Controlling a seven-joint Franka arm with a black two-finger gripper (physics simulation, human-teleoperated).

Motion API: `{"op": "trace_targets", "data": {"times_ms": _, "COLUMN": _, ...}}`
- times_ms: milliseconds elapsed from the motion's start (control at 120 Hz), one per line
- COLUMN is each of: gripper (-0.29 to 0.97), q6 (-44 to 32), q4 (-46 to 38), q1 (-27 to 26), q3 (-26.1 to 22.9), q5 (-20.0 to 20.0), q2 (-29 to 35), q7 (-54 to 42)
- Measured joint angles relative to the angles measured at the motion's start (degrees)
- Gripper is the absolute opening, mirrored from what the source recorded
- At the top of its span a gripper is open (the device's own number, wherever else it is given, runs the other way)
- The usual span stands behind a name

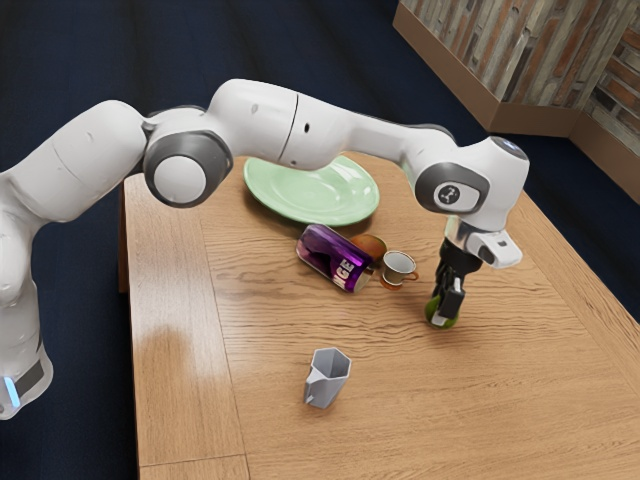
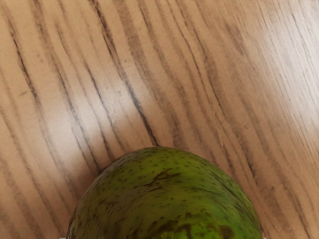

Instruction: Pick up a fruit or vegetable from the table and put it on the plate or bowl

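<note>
Okay, fruit (image 1: 441,320) (image 2: 164,199): green with dark speckles, sits on the table (image 1: 500,400), well apart from the plate (image 1: 320,195)
Pincer (image 1: 446,308): down on the fruit from above; clenched or released, cannot tell
Plate: pale green, at the table's far side, rim partly behind the arm
Can (image 1: 335,258): purple, lying on its side between plate and fruit; white letters "GE" readable, the rest not legible
Cup (image 1: 398,267): small, has a handle, upright, just beside the can
Brown round thing (image 1: 372,245): behind can and cup, unclear what it is
Grey pitcher (image 1: 327,378): faceted, upright, near the table's front, apart from the others
</note>
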State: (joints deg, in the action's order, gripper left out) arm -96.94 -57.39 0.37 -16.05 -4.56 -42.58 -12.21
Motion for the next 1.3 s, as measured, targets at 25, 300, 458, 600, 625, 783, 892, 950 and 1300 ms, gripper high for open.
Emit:
{"op": "trace_targets", "data": {"times_ms": 25, "gripper": 0.41, "q6": -0.2, "q4": 0.0, "q1": 0.0, "q3": 0.0, "q5": 0.0, "q2": 0.0, "q7": 0.0}}
{"op": "trace_targets", "data": {"times_ms": 300, "gripper": 0.38, "q6": -0.7, "q4": 0.0, "q1": 0.1, "q3": 0.3, "q5": 0.0, "q2": 0.9, "q7": 0.2}}
{"op": "trace_targets", "data": {"times_ms": 458, "gripper": 0.32, "q6": -0.6, "q4": 0.1, "q1": 0.4, "q3": 0.3, "q5": -0.1, "q2": 2.8, "q7": 0.3}}
{"op": "trace_targets", "data": {"times_ms": 600, "gripper": 0.29, "q6": 0.1, "q4": 1.3, "q1": 1.4, "q3": 0.6, "q5": -0.3, "q2": 4.9, "q7": 0.3}}
{"op": "trace_targets", "data": {"times_ms": 625, "gripper": 0.29, "q6": 0.4, "q4": 1.9, "q1": 1.6, "q3": 0.8, "q5": -0.4, "q2": 5.0, "q7": 0.3}}
{"op": "trace_targets", "data": {"times_ms": 783, "gripper": 0.26, "q6": 2.0, "q4": 3.3, "q1": 6.2, "q3": 1.4, "q5": -0.6, "q2": 6.2, "q7": 0.4}}
{"op": "trace_targets", "data": {"times_ms": 892, "gripper": 0.26, "q6": 2.9, "q4": 3.4, "q1": 9.8, "q3": 1.4, "q5": -0.6, "q2": 6.7, "q7": 0.4}}
{"op": "trace_targets", "data": {"times_ms": 950, "gripper": 0.26, "q6": 3.2, "q4": 3.4, "q1": 11.7, "q3": 1.4, "q5": -0.6, "q2": 6.8, "q7": 0.3}}
{"op": "trace_targets", "data": {"times_ms": 1300, "gripper": 0.26, "q6": 4.9, "q4": 3.4, "q1": 21.9, "q3": 1.9, "q5": -0.7, "q2": 6.8, "q7": 0.1}}
